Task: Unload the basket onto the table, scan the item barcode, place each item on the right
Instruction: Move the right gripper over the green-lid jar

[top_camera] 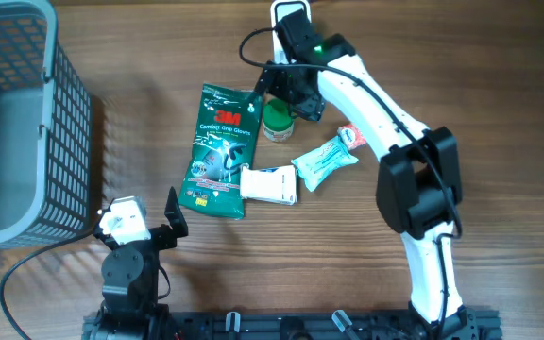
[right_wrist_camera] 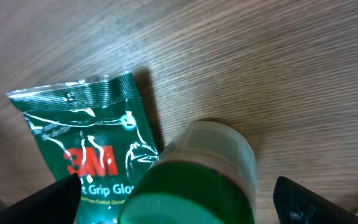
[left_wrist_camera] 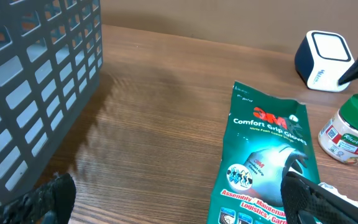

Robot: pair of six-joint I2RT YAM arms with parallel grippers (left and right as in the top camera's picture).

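Note:
A jar with a green lid (right_wrist_camera: 191, 180) stands upright on the wooden table, directly under my right gripper (right_wrist_camera: 182, 202). That gripper is open, one finger on either side of the jar, touching nothing. From overhead the jar (top_camera: 277, 121) sits just right of a green 3M glove packet (top_camera: 220, 151). A white and navy scanner (left_wrist_camera: 325, 59) stands at the far edge, behind the jar (left_wrist_camera: 353, 127). My left gripper (left_wrist_camera: 179, 202) is open and empty near the front edge, its right finger just left of the packet's lower end (left_wrist_camera: 260, 155).
A grey mesh basket (top_camera: 26, 113) fills the left side of the table. Right of the packet lie a white box (top_camera: 270, 184) and a teal pouch (top_camera: 327, 161). The right arm (top_camera: 385, 113) reaches across the back right.

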